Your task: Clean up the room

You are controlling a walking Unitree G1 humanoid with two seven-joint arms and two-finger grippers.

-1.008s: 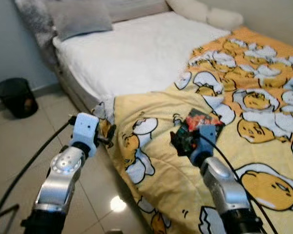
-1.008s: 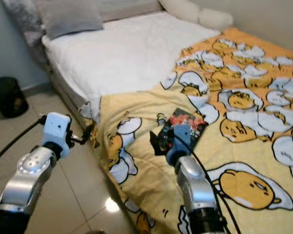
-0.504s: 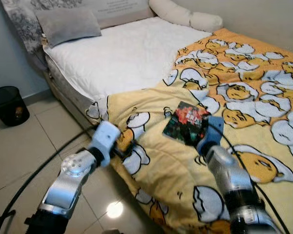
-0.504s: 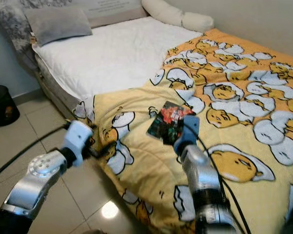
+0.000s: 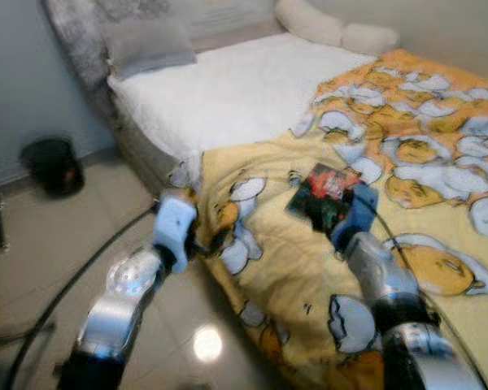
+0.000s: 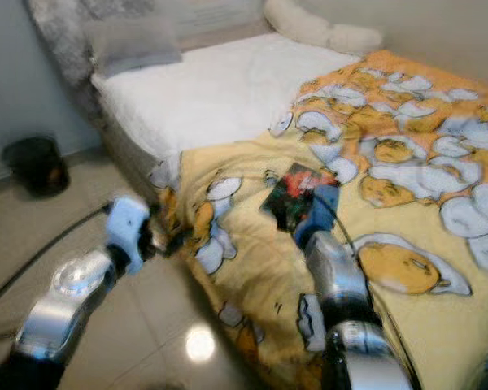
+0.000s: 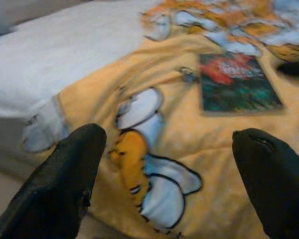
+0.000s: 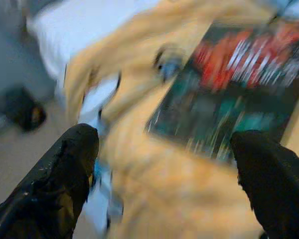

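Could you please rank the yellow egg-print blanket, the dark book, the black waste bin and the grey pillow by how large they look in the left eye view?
1. Yellow egg-print blanket, by far the largest.
2. Grey pillow.
3. Dark red-and-green book and black mesh waste bin: they look about alike, and the blur makes ranking them unsure.

A home bedroom is showing here: a bed (image 5: pixel 228 106) with a white mattress is filling the upper middle, a yellow cartoon-egg blanket (image 5: pixel 407 187) is spreading across the right, grey pillows (image 5: pixel 146 45) are lying at the top, and a black bin (image 5: pixel 55 165) is standing on the tiled floor (image 5: pixel 41 244) at left.
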